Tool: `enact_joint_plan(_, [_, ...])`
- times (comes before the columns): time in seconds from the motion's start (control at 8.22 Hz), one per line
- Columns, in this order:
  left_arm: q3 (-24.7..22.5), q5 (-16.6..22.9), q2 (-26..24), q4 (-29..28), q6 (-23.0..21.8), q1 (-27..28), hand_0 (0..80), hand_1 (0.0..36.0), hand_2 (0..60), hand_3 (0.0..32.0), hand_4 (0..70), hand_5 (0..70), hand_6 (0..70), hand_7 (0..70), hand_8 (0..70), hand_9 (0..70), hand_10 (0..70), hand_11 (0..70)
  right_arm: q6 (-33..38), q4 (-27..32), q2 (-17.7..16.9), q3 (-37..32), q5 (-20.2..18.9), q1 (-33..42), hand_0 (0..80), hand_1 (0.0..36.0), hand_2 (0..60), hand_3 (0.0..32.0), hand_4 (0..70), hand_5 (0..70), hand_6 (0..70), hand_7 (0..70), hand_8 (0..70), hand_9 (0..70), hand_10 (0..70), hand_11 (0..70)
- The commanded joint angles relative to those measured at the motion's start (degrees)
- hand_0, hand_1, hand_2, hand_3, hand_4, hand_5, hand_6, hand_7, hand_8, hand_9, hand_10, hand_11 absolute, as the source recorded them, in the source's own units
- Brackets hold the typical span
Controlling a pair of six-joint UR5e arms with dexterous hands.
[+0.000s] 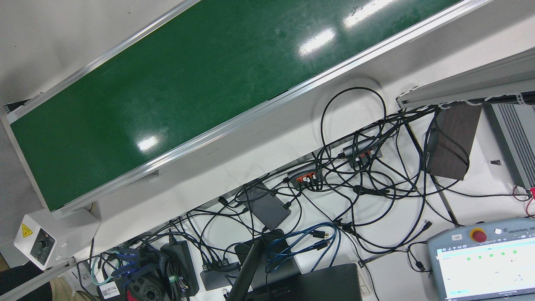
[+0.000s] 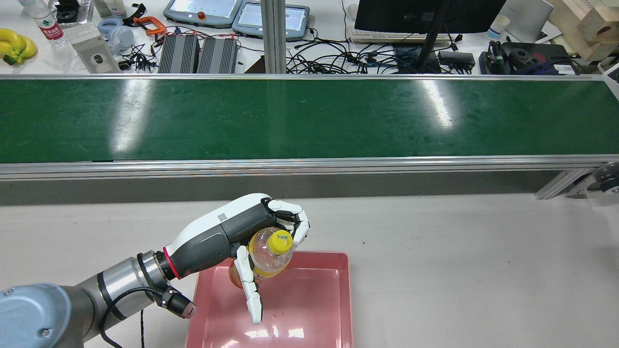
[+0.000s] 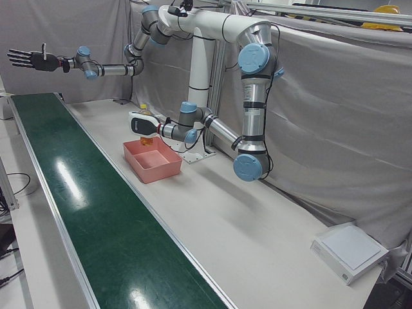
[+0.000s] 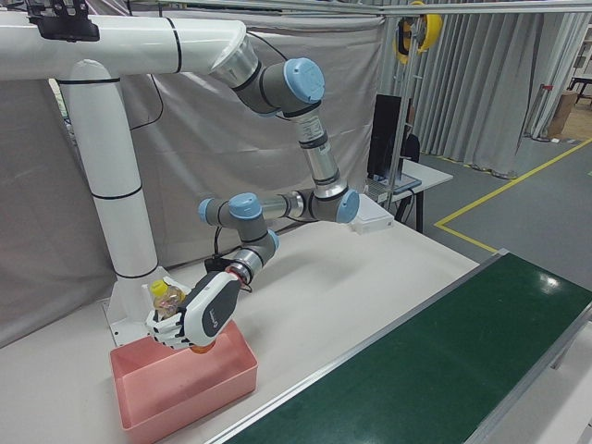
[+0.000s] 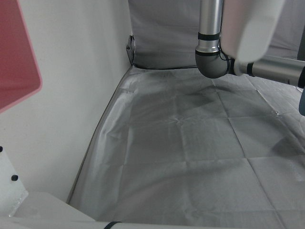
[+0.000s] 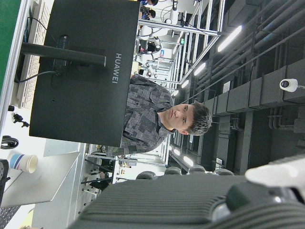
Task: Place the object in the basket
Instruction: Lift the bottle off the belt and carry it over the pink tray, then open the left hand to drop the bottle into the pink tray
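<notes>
My left hand (image 2: 251,237) is shut on a clear bottle (image 2: 270,256) with a yellow cap and orange liquid, holding it upright just above the back left part of the pink basket (image 2: 309,309). The right-front view shows the same hand (image 4: 196,319) around the bottle (image 4: 163,298), over the basket (image 4: 185,393). In the left-front view the bottle (image 3: 145,111) pokes above the hand (image 3: 143,123), with the basket (image 3: 154,164) below. My right hand (image 3: 29,59) is raised high beyond the far end of the belt, open with fingers spread and holding nothing.
A long green conveyor belt (image 2: 309,118) runs across in front of the basket, with an aluminium rail (image 2: 309,166). Behind it is a desk with cables, a monitor (image 2: 425,14) and teach pendants (image 2: 203,12). A person shows behind the monitor in the right hand view.
</notes>
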Motion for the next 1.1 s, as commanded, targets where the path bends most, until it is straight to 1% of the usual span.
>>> enact_joint_plan(0.0, [-2.1, 0.1, 1.7, 0.4, 0.1, 0.8, 73.8, 10.0, 0.0, 0.0, 2.4, 49.5, 14.7, 39.5, 24.3, 38.9, 41.1, 59.5, 0.0, 0.0, 0.0, 0.0, 0.1, 0.0, 0.0, 0.0, 0.0, 0.0, 0.0, 0.0, 0.0, 0.0, 0.0, 0.0, 0.0, 0.0])
enact_joint_plan(0.12, [-2.1, 0.2, 1.5, 1.5, 0.0, 1.4, 72.6, 10.3, 0.0, 0.0, 3.4, 38.7, 8.6, 23.5, 16.0, 24.9, 30.1, 45.1, 0.1, 0.0, 0.0, 0.0, 0.0, 0.0, 0.0, 0.0, 0.0, 0.0, 0.0, 0.0, 0.0, 0.0, 0.0, 0.0, 0.0, 0.0])
enact_joint_plan(0.24, [-2.1, 0.7, 1.5, 2.0, 0.0, 1.2, 70.6, 10.8, 0.0, 0.0, 4.5, 28.3, 3.4, 10.9, 4.6, 6.9, 12.6, 20.5, 0.1, 0.0, 0.0, 0.0, 0.0, 0.0, 0.0, 0.0, 0.0, 0.0, 0.0, 0.0, 0.0, 0.0, 0.0, 0.0, 0.0, 0.0])
enact_joint_plan(0.37, [-2.1, 2.3, 1.1, 2.1, -0.1, 1.1, 69.8, 11.2, 0.0, 0.0, 4.4, 12.4, 1.5, 7.1, 0.0, 0.0, 4.6, 9.0, 0.1, 0.0, 0.0, 0.0, 0.0, 0.0, 0.0, 0.0, 0.0, 0.0, 0.0, 0.0, 0.0, 0.0, 0.0, 0.0, 0.0, 0.0])
enact_joint_plan(0.49, [-2.1, 2.5, 1.1, 2.0, -0.2, 0.8, 72.4, 12.1, 0.0, 0.0, 1.6, 5.8, 0.8, 5.5, 0.0, 0.0, 1.9, 5.2, 0.0, 0.0, 0.0, 0.0, 0.1, 0.0, 0.0, 0.0, 0.0, 0.0, 0.0, 0.0, 0.0, 0.0, 0.0, 0.0, 0.0, 0.0])
enact_joint_plan(0.61, [-2.1, 2.4, 1.1, 1.9, -0.3, 0.8, 71.8, 12.2, 0.0, 0.0, 0.6, 4.3, 0.4, 5.1, 0.0, 0.0, 1.2, 4.2, 0.0, 0.0, 0.0, 0.0, 0.1, 0.0, 0.0, 0.0, 0.0, 0.0, 0.0, 0.0, 0.0, 0.0, 0.0, 0.0, 0.0, 0.0])
enact_joint_plan(0.85, [-3.5, 2.5, 1.1, 2.3, -0.6, 0.0, 69.6, 11.9, 0.0, 0.0, 0.2, 4.9, 0.0, 4.4, 0.0, 0.0, 0.5, 3.1, 0.0, 0.0, 0.0, -0.1, 0.1, 0.0, 0.0, 0.0, 0.0, 0.0, 0.0, 0.0, 0.0, 0.0, 0.0, 0.0, 0.0, 0.0])
enact_joint_plan(0.97, [-3.6, 2.5, 1.1, 2.7, -0.6, -0.2, 70.8, 12.3, 0.0, 0.0, 0.1, 5.2, 0.0, 4.3, 0.0, 0.0, 0.2, 2.6, 0.0, 0.0, 0.0, -0.1, 0.1, 0.0, 0.0, 0.0, 0.0, 0.0, 0.0, 0.0, 0.0, 0.0, 0.0, 0.0, 0.0, 0.0])
